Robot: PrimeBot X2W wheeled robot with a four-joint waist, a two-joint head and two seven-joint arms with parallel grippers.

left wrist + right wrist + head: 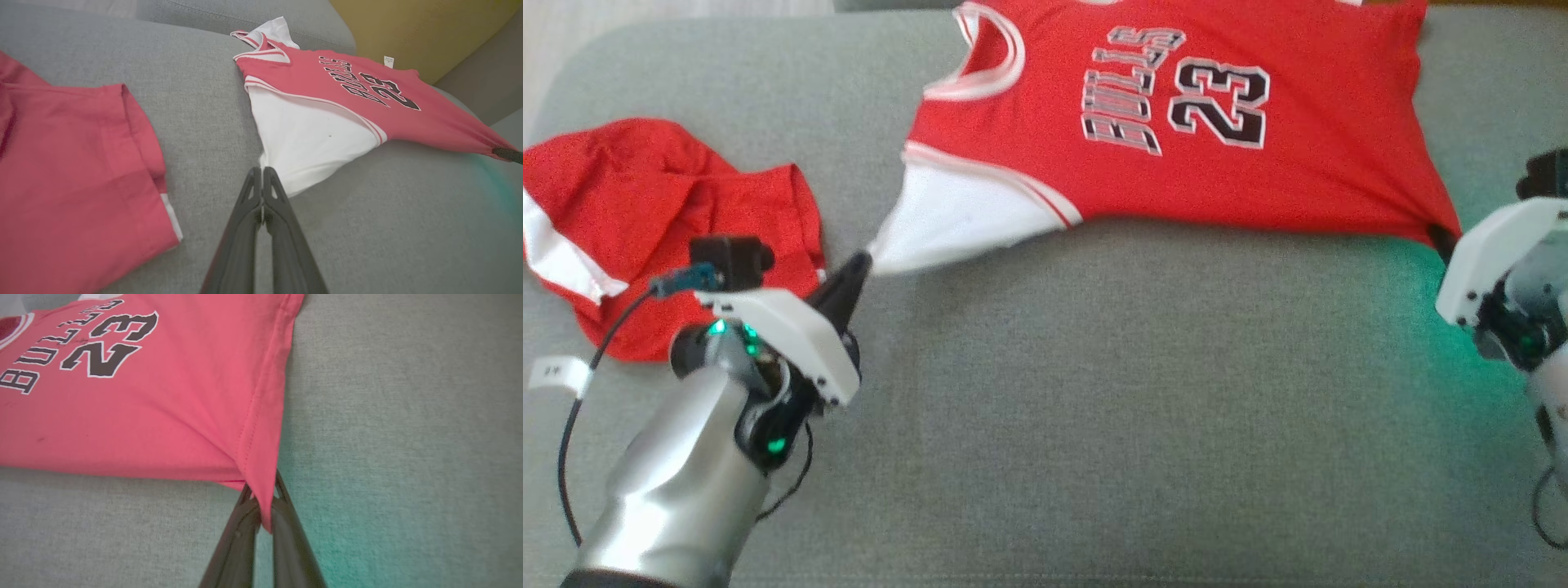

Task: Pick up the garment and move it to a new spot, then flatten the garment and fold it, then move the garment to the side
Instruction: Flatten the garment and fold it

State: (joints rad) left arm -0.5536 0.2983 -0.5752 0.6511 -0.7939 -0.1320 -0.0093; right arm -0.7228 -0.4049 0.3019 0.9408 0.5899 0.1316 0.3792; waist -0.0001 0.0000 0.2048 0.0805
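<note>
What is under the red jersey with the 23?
The jersey lies on a grey cushion, which shows beside it and in front of it. The patch right beneath is covered by the cloth, so anything there cannot be seen.

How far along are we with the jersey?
Seemingly done: the jersey lies spread print-up on the grey cushion. In hand: flattening, with the left gripper shut on its white corner and the right gripper shut on its red hem corner, cloth taut between them. Left: folding, no fold shows yet, then moving it aside.
</note>
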